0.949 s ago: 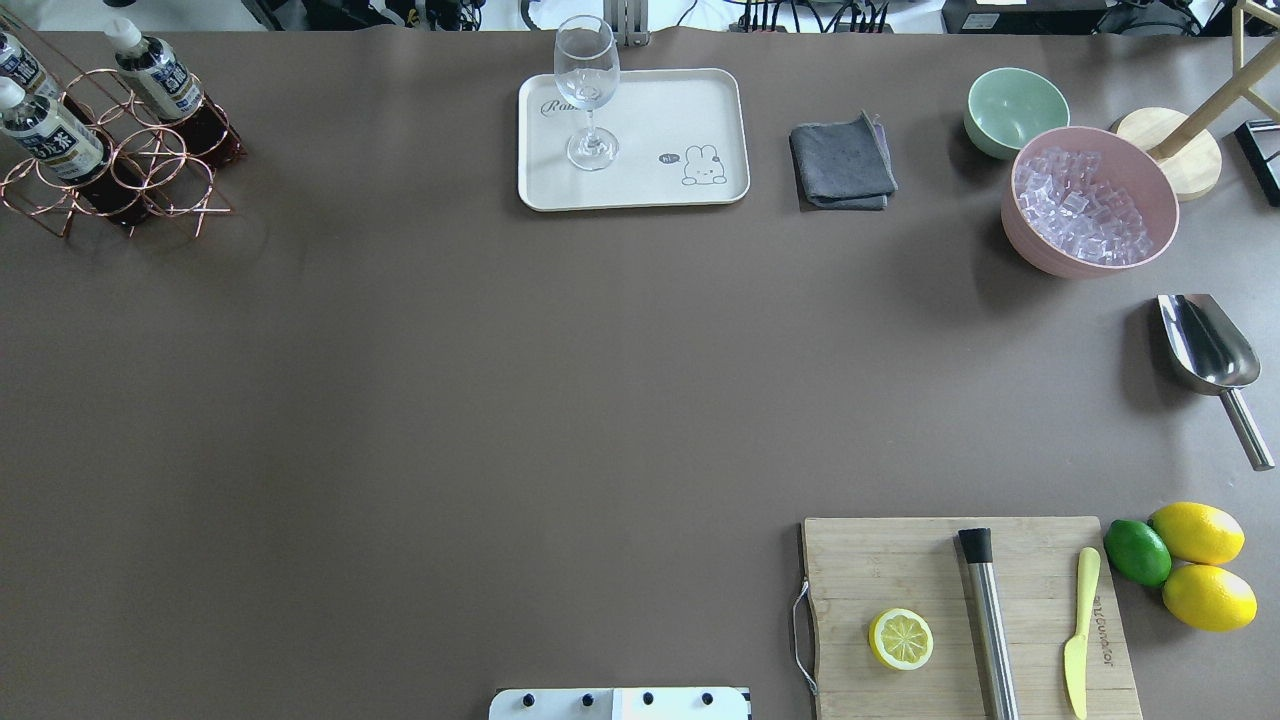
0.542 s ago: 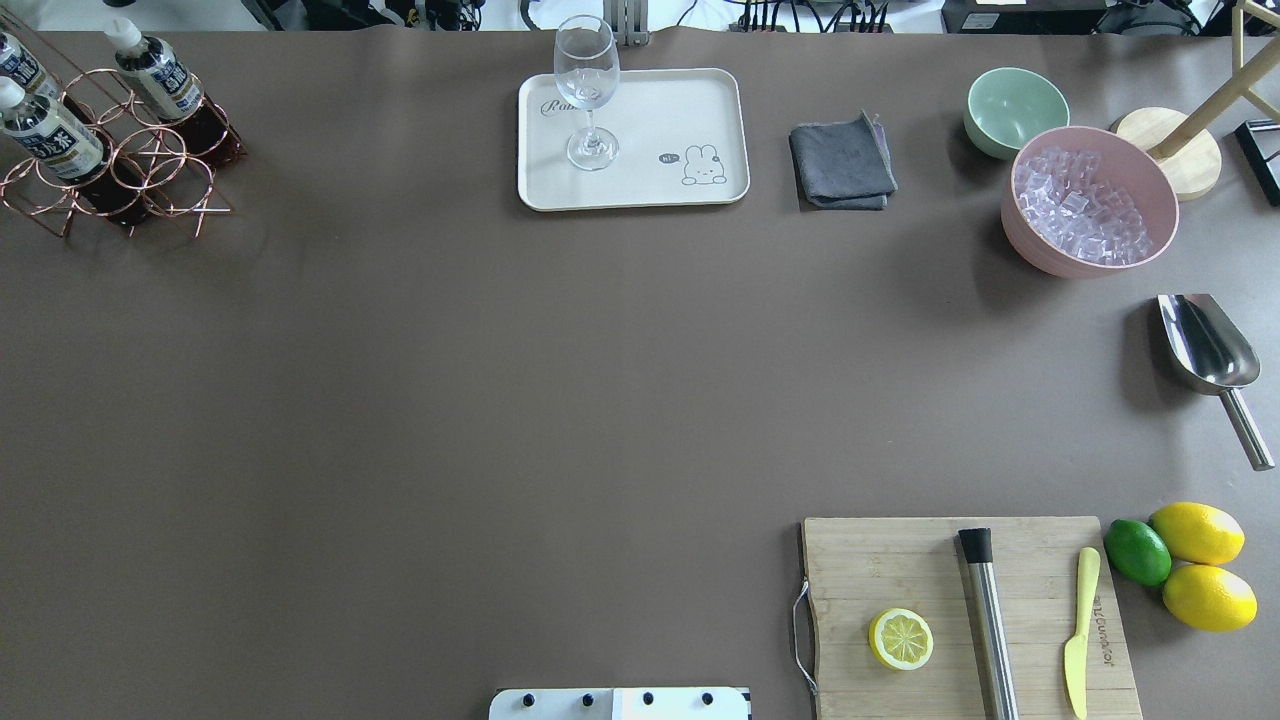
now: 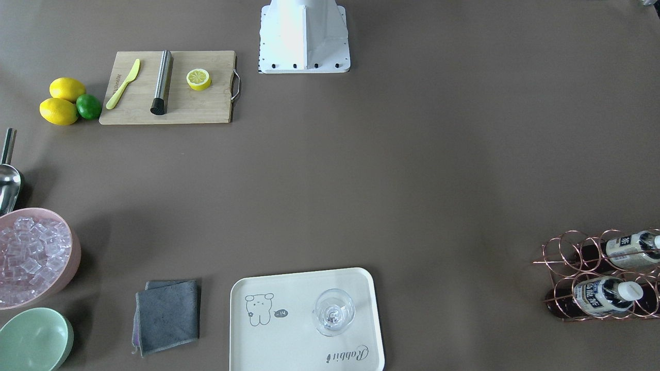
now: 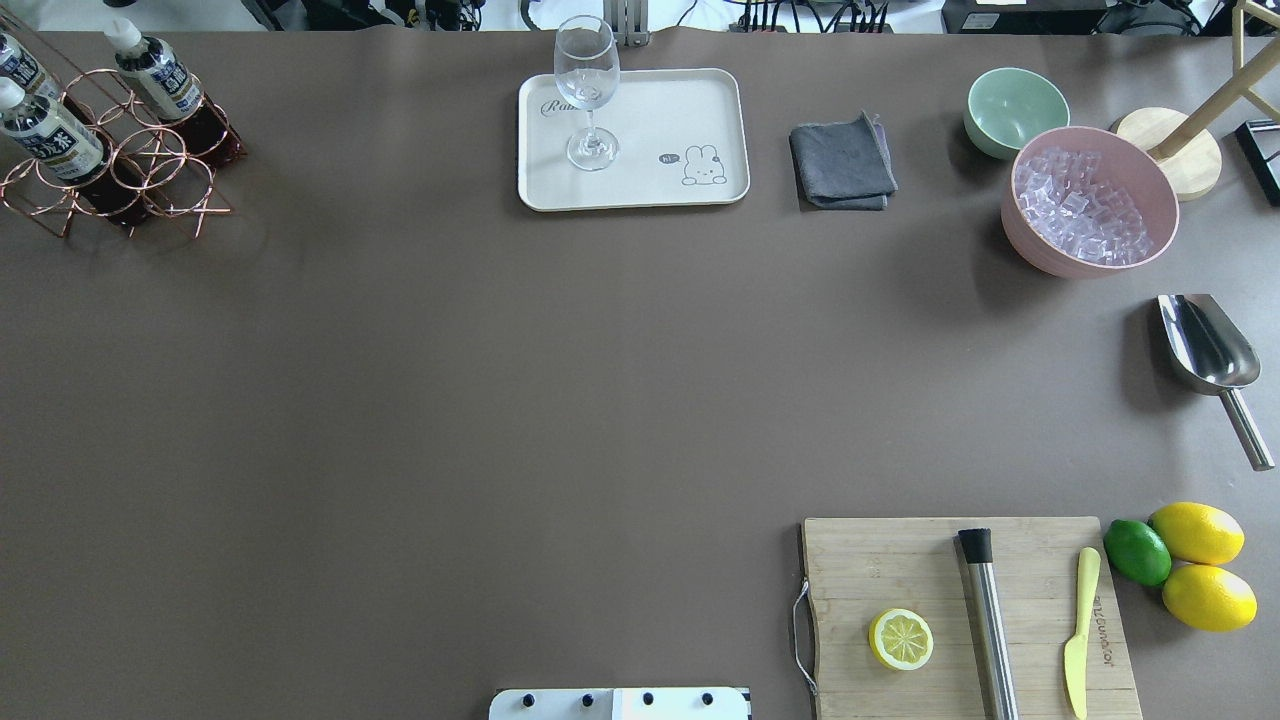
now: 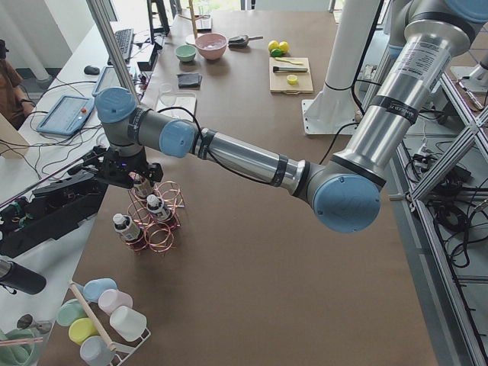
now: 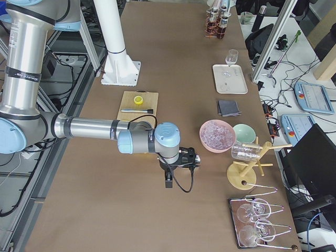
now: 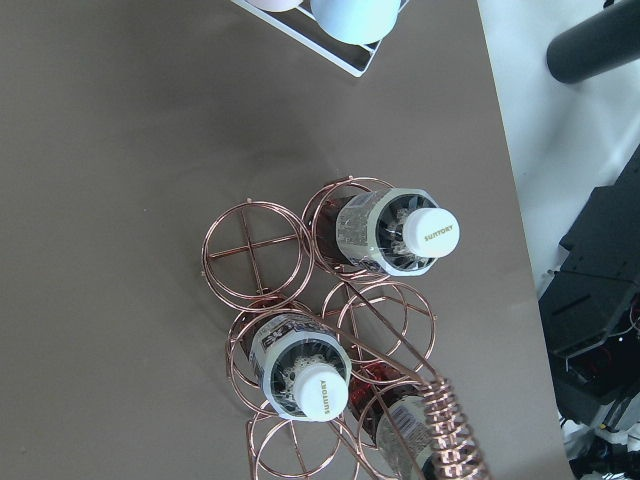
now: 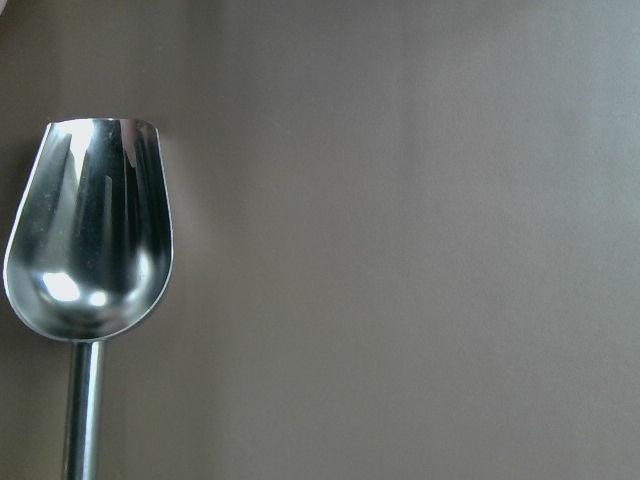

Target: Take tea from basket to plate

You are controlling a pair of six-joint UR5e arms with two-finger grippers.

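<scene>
Left gripper (image 5: 136,180) hangs over the basket (image 7: 254,250) at the table's far left corner; can't tell its opening, but it holds nothing. Three tea bottles (image 7: 385,235) stand in its rings, well apart from the plate (image 4: 640,185). I'd judge them full, weighty, thin-walled and slick: pinch just under the cap (image 7: 432,232), lift straight up.

The basket (image 3: 573,233) holds tea bottles (image 3: 600,298); a glass (image 3: 334,312) stands on the plate (image 3: 289,345).
</scene>
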